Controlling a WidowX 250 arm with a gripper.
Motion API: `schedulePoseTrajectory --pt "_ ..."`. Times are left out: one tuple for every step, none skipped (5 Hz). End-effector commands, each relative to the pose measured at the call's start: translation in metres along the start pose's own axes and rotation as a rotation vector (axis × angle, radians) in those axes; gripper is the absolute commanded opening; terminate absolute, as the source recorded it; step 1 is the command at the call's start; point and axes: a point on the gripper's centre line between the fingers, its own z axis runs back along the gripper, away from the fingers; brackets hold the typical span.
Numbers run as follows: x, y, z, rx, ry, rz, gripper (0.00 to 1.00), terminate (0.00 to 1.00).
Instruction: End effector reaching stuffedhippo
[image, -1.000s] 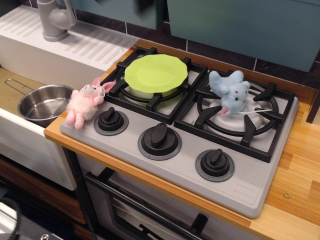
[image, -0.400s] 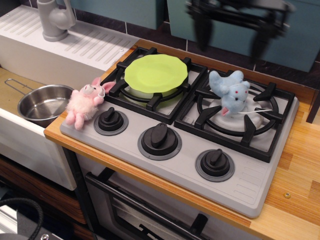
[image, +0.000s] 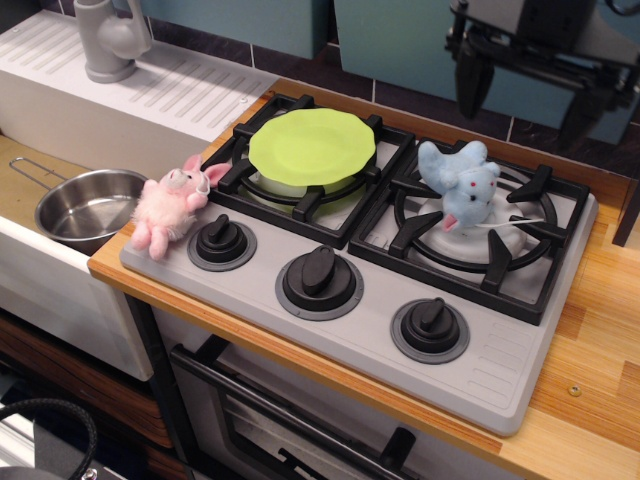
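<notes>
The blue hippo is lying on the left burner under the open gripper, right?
Not quite: observation.image shows the stuffedhippo on the right burner; the left one holds the green plate. The open end effector does hang above it.

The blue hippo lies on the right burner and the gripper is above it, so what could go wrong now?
1. The end effector hangs up and to the right of the stuffedhippo; a straight descent might miss it.
2. The toy lies on the black grate, so low fingers could strike the bars.
3. A nudge could roll the toy toward the green plate.
</notes>
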Motion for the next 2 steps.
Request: schedulePoseTrajectory --pt "0.0310 0.0188 -0.0004 0.032 -0.121 -0.042 1.00 0.00" --pt "0.0343 0.0273 -0.0057 0.022 -0.097 -0.033 1.00 0.00"
